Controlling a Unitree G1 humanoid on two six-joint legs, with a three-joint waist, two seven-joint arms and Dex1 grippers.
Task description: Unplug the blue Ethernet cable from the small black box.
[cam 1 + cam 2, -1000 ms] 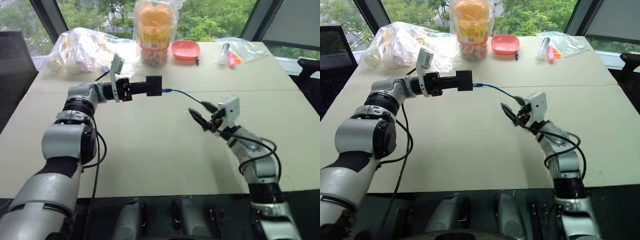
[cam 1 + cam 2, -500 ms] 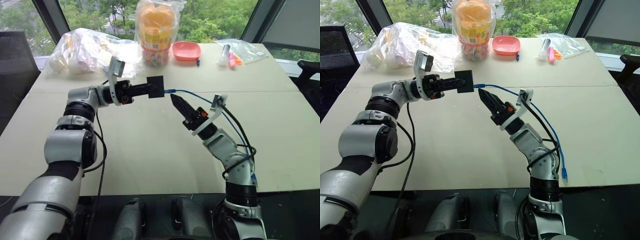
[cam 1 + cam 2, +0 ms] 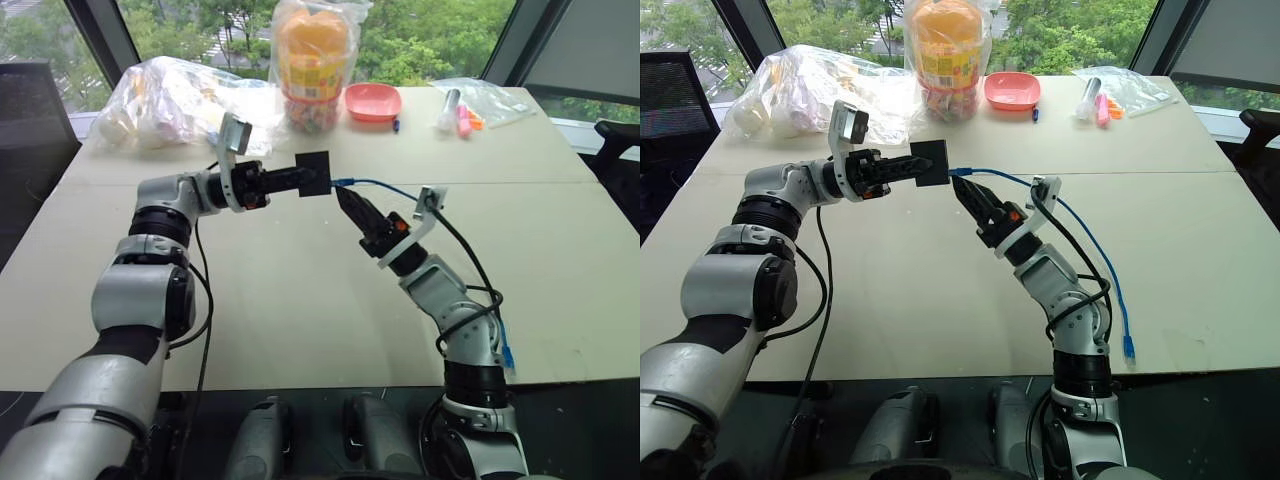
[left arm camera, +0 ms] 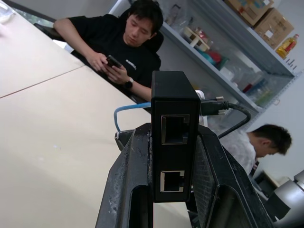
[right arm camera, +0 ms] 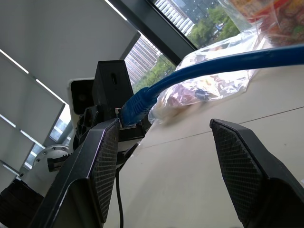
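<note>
Between the left claw's [image 4: 173,190] two fingers, held up above the table [image 3: 300,290], sits the box [image 4: 174,123], clamped tight from both sides. The left wrist view gives its near face: two square ports, one above the other, both empty, and a bit of the cable [image 4: 128,110] curling out from behind the box. It also takes in two people across the room (one seated and looking at a phone, one bent over lower down) and shelves with cartons.

The head views give what that one hides: the cable [image 3: 375,184] is still plugged into the box's [image 3: 312,174] far side and runs from there past the right claw [image 3: 352,205], down along the right arm, to a loose plug near the table's front edge.

The right claw points up at the box from just beside it, tips close under the cable near the plug. Its wrist view shows the fingers [image 5: 97,166] standing apart, with the plug's blue boot [image 5: 135,107] seated in the box [image 5: 111,85] above the gap, apparently touching neither.
</note>
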